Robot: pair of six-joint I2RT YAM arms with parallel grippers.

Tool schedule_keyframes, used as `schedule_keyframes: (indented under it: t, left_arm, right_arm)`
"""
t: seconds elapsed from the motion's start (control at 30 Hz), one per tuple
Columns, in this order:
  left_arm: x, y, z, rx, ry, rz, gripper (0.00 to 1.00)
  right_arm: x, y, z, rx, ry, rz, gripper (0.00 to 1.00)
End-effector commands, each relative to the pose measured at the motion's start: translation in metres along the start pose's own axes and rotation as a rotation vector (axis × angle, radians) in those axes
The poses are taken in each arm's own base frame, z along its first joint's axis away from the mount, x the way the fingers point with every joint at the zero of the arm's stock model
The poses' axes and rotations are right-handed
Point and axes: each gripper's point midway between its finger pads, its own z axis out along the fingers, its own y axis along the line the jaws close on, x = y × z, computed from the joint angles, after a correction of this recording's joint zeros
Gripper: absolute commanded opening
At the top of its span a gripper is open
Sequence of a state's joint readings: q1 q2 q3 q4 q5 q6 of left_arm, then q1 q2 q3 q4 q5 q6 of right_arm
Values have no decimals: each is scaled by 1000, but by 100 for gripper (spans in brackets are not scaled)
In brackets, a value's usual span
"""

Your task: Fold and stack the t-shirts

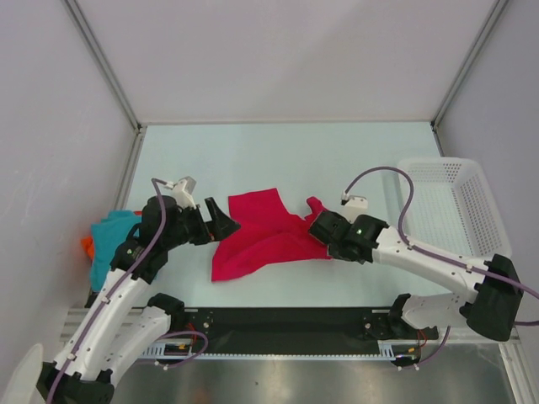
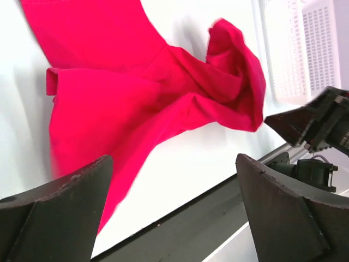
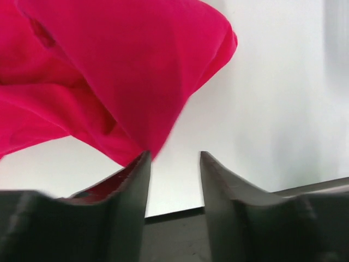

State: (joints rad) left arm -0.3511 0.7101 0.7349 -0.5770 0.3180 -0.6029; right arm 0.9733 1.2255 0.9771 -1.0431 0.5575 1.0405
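Crimson-pink cloth t-shirt [image 1: 257, 236] lies crumpled. Left gripper [image 1: 222, 220] gapes empty at its nine o'clock, right gripper [image 1: 318, 229] parted at three.

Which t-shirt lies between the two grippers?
The crimson-pink t-shirt, spread in the middle; the teal t-shirt and orange t-shirt sit bunched together far to the left.

Bright even light, soft wrist-view blur.

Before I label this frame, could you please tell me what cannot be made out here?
- Teal t-shirt and orange t-shirt: top view, largely hidden by the left arm; folds unreadable.
- Crimson t-shirt: both wrist views, cut off by frame edges, partly blurred.
- Right gripper: right wrist view, contact with that shirt unclear through blur.
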Motion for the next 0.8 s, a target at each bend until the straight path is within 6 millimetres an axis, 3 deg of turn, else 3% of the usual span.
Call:
schedule_keyframes:
  t: [0.0, 0.2, 0.37, 0.5, 0.77]
  left_arm:
    - [-2, -2, 1, 7, -11, 2, 100]
    - [-10, 5, 26, 0, -17, -5, 100]
    - [-11, 33, 59, -109, 18, -24, 100]
    - [-21, 61, 75, -238, 18, -14, 100]
    - [-26, 78, 102, -281, 44, -27, 99]
  right_arm:
    - [-25, 9, -1, 27, -82, 24, 53]
    - [-63, 33, 13, 13, -136, -3, 55]
    - [-95, 44, 23, 10, -167, 3, 55]
    - [-113, 43, 34, 18, -177, -1, 55]
    - [-135, 23, 66, 62, -151, 13, 54]
